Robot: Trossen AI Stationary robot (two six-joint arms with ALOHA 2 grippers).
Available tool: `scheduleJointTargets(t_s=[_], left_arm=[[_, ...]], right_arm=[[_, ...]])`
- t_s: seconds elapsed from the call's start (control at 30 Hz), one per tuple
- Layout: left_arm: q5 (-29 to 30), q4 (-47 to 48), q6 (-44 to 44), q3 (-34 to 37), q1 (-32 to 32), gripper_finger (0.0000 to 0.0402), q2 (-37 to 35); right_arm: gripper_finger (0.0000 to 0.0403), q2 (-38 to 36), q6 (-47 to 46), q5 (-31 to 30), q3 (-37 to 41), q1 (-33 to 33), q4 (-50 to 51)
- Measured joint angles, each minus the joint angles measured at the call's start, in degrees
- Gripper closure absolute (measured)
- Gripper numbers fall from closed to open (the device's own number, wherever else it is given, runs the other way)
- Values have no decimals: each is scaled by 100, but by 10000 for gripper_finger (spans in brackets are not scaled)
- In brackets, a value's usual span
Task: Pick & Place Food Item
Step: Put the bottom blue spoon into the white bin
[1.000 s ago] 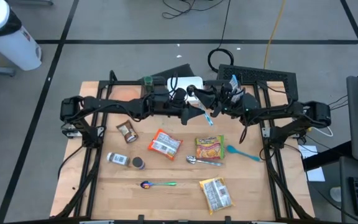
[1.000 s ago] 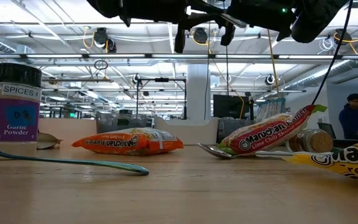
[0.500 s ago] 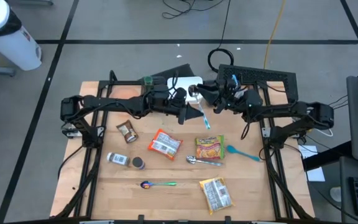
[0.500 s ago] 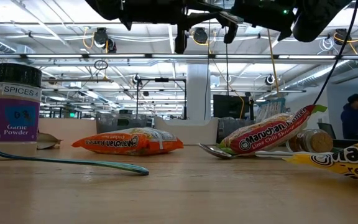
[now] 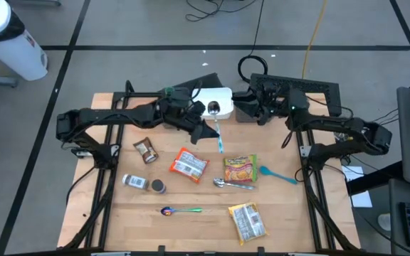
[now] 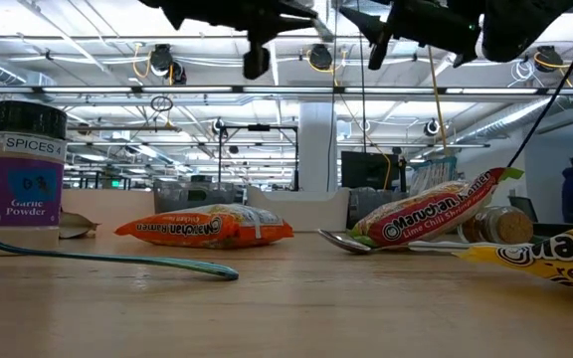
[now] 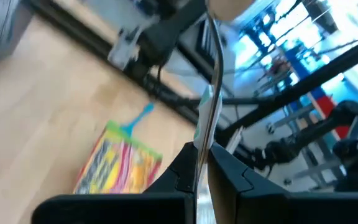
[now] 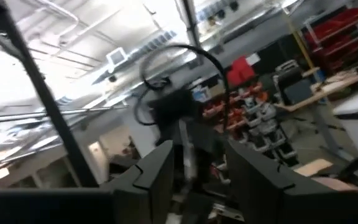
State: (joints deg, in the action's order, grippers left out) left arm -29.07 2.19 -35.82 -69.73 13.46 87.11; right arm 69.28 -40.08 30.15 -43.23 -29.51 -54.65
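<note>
Above the table's far side, the left gripper (image 5: 206, 130) pinched a spoon (image 5: 217, 135) by its handle; the right gripper (image 5: 242, 108) stood open. So thin a hold risked the spoon swivelling or slipping.

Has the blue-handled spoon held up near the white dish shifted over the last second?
Yes. In the high view the spoon, clamped in the left end effector, has moved left, away from the yellow ramen packet and toward the orange one.

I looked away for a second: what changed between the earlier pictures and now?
The two arms have parted. The left gripper has drawn back toward its side with the blue spoon clamped in its fingers, and the right gripper, which had met it at the spoon, has pulled away empty. The packets and spoons on the table stayed put.
</note>
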Motion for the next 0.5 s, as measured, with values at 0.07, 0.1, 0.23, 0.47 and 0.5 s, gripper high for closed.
scheduleJointTargets(t_s=[0.07,0.1,0.23,0.47,0.5], left_arm=[[-128,342,28,0,19,385,-90],[-174,516,66,0,19,385,-105],[-377,1023,145,-27,13,385,-99],[-66,2717,912,-778,-9,385,-65],[3,2937,1027,-916,-9,385,-60]], right_arm=[[267,-56,-64,500,-171,-135,474],[268,-59,-77,828,-290,-189,740],[266,28,201,1856,-905,-230,1979],[270,211,987,2114,-1551,-231,3092],[270,254,1033,2116,-1597,-230,3097]])
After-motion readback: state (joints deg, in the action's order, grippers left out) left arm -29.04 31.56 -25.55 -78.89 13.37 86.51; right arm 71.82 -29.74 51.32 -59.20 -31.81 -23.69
